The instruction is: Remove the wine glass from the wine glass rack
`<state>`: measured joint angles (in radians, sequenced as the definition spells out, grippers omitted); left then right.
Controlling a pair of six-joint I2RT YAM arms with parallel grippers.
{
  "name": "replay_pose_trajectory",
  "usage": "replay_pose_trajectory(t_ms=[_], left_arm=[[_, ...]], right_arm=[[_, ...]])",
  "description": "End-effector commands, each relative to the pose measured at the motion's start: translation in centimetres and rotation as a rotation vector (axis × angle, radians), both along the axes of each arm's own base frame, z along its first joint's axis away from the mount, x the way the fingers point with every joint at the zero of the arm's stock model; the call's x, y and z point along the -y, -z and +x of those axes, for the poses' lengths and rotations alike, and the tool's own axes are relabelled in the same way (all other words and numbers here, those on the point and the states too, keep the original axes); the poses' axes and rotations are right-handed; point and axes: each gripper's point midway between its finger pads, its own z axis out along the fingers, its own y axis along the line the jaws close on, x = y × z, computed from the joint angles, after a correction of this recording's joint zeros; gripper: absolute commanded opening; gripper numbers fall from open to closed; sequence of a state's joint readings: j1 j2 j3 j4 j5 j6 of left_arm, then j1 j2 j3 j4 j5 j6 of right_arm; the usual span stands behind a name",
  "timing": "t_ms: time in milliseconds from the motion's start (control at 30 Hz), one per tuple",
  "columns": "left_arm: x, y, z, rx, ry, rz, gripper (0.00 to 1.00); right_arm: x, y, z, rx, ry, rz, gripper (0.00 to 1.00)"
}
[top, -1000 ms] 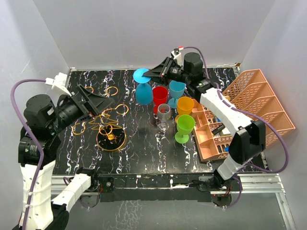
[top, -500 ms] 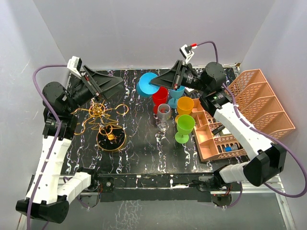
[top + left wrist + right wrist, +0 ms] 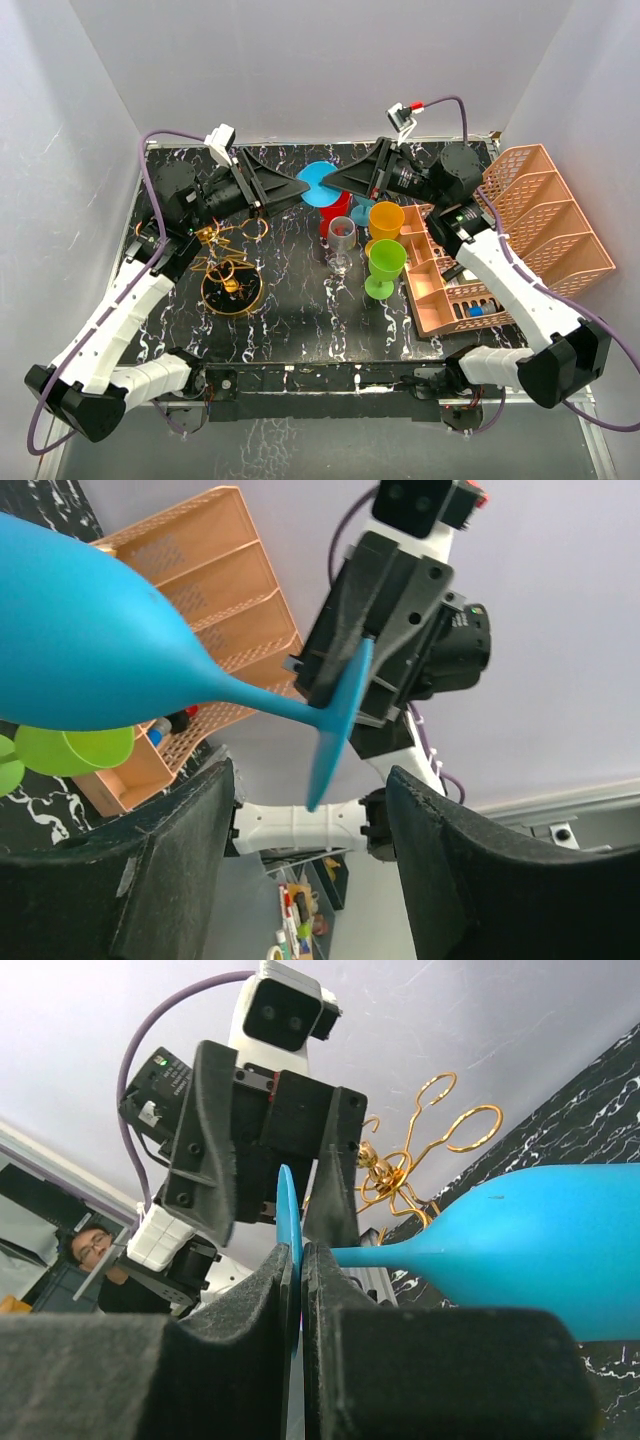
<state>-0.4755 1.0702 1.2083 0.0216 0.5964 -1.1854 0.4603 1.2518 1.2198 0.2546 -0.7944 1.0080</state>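
Observation:
The blue wine glass is held in the air over the back middle of the table, well clear of the gold wire rack. My right gripper is shut on the edge of its round foot, and its bowl lies off to the side. My left gripper is open, facing the right one. Its two fingers stand either side of the foot's rim without touching it. The bowl fills the upper left of the left wrist view. The rack shows behind in the right wrist view.
Below the held glass stand a red cup, a grey stemmed glass, an orange cup, a green stemmed glass and a teal cup. A peach mesh organiser fills the right side.
My left arm swung from the left side toward the middle, and its open fingers now straddle the glass's foot. My right gripper carried the glass slightly right and turned it.

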Motion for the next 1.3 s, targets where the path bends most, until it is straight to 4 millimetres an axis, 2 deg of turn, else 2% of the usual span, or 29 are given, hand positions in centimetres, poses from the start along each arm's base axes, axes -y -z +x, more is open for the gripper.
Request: replay_pose_trajectory(t_ms=[0, 200, 367, 600, 700, 833, 1067, 1167, 1267], left_arm=[[-0.1, -1.4, -0.3, 0.084, -0.05, 0.006, 0.58], [2.0, -1.1, -1.0, 0.085, 0.004, -0.008, 0.47], [3.4, -1.0, -1.4, 0.089, 0.036, -0.002, 0.32], [3.9, -1.0, -2.0, 0.087, 0.053, -0.014, 0.04], [3.6, -1.4, -2.5, 0.093, 0.059, -0.032, 0.0], [3.2, -2.6, -3.8, 0.109, 0.088, -0.076, 0.0], [1.9, -4.9, -6.6, 0.16, 0.138, -0.142, 0.0], [1.2, -6.2, -8.2, 0.185, 0.179, -0.199, 0.0], [0.3, -7.6, -10.3, 0.224, 0.231, -0.257, 0.0]], right_arm=[[1.1, -2.5, -1.2, 0.114, 0.029, 0.038, 0.08], [1.5, -2.8, -1.8, 0.125, 0.035, 0.043, 0.09], [1.6, -2.7, -2.3, 0.115, 0.03, 0.038, 0.09], [2.2, -1.8, -3.3, 0.103, 0.034, 0.009, 0.13], [2.6, -1.3, -3.6, 0.102, 0.063, -0.019, 0.18], [3.7, -0.7, -4.1, 0.119, 0.128, -0.065, 0.34], [6.9, 0.4, -5.0, 0.147, 0.314, -0.127, 0.75], [8.4, 0.9, -5.4, 0.146, 0.392, -0.117, 0.84], [8.9, 1.9, -5.4, 0.106, 0.424, -0.099, 0.92]])
